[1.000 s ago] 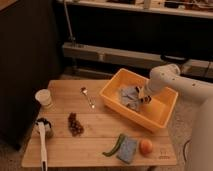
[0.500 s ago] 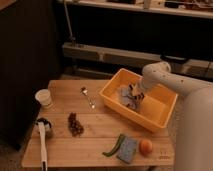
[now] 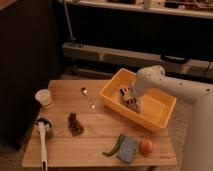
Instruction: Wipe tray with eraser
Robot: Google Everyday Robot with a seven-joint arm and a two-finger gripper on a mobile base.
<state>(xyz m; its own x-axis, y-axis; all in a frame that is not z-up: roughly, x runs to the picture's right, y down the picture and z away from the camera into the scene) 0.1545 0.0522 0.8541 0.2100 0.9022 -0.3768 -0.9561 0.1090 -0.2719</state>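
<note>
The tray is a large yellow-orange bin standing on the right half of the wooden table. My white arm reaches in from the right and bends down into it. The gripper is low over the tray's floor, in its left part, shut. The gripper's striped fingers show against the tray bottom. A grey-blue cloth lies crumpled under the gripper, touching or nearly touching it.
On the wooden table are a white cup, a spoon, dark grapes and a white-handled brush at the left. A green pepper, a blue sponge and an orange fruit lie along the front edge.
The gripper has slid leftward across the tray floor, from the cloth's right side to over the cloth. The arm's elbow has swung left with it.
</note>
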